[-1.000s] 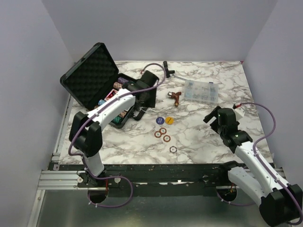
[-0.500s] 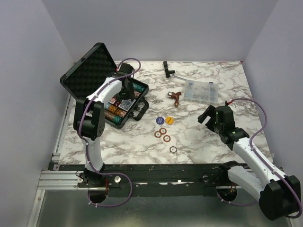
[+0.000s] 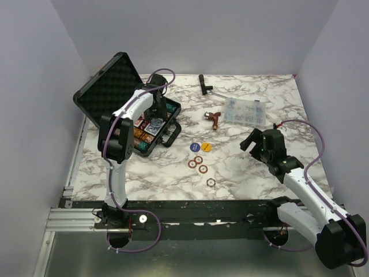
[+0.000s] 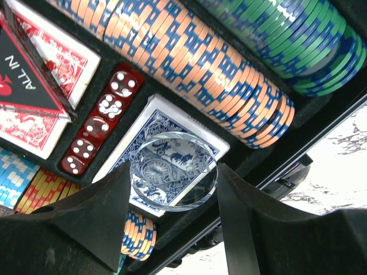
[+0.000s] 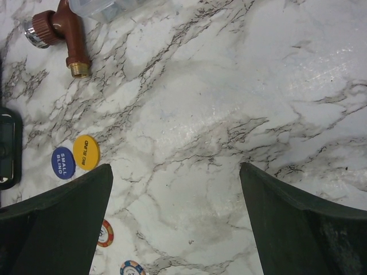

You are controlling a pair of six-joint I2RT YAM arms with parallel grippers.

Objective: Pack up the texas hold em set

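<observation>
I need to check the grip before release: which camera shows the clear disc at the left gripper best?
Left wrist: the clear disc sits close up, filling the gap between the fingers of the left gripper, over the blue card deck. In top external it is too small to make out; right wrist does not show it.

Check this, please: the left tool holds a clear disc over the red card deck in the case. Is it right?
Not quite. The left wrist view shows that the card deck under the clear disc is blue, not red. The rest stands: the left tool holds the disc, inside the case.
</observation>
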